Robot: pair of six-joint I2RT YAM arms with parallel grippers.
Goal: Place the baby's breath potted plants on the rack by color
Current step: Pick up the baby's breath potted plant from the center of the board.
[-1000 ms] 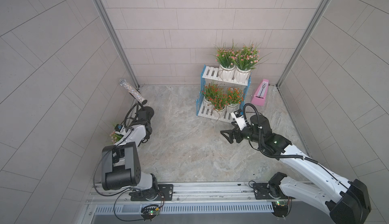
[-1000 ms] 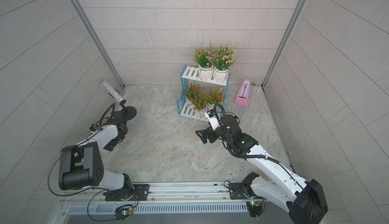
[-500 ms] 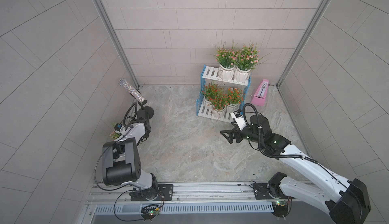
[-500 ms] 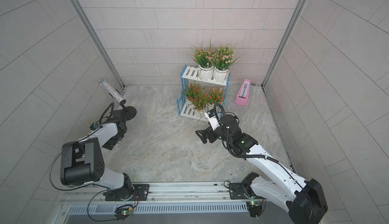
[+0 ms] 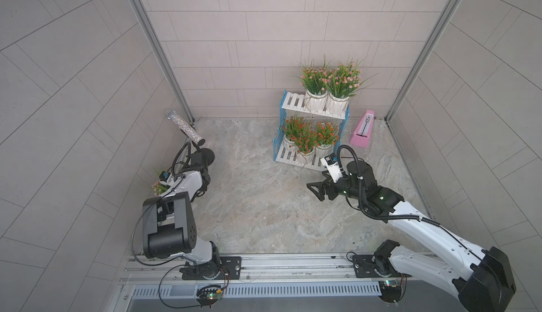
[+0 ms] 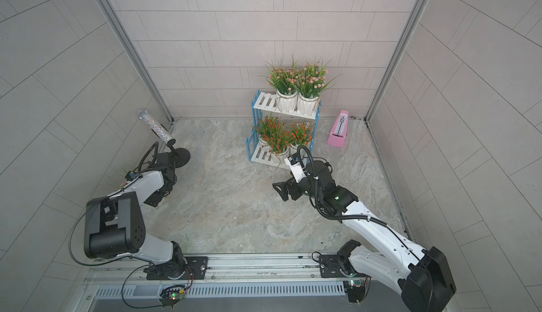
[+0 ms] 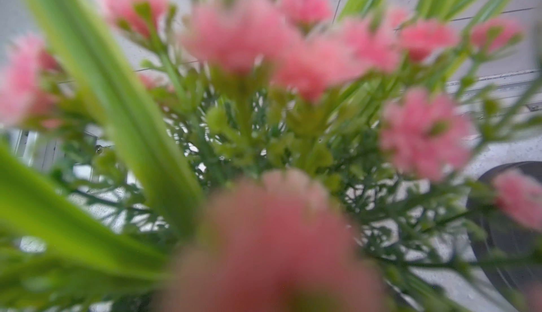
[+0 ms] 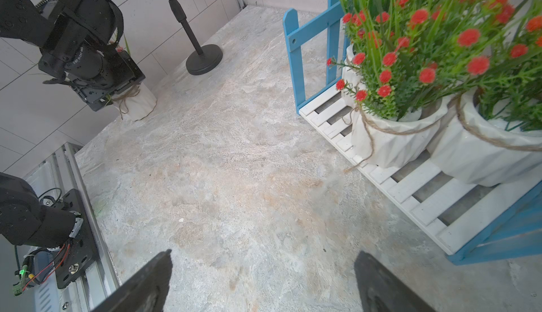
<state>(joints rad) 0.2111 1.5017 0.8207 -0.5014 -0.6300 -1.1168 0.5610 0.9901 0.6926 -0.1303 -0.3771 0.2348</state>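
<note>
Pink baby's breath plant in a white ribbed pot (image 8: pixel 137 105) is sitting under your left hand (image 8: pixel 117 95), whose opening cannot be told, so be gripping the pot, not the stems.

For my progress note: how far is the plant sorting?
Done: the rack holds three orange-red plants below, two pink plants above. In hand: the left gripper is at the last pink plant beside the wall. Left: lifting it onto the upper tier.

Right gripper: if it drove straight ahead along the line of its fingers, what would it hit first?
Likely the bare floor: the right gripper seems tilted slightly down over open stone. If level, the left arm at the pink-flowered pot comes next. Depth is unclear.
</note>
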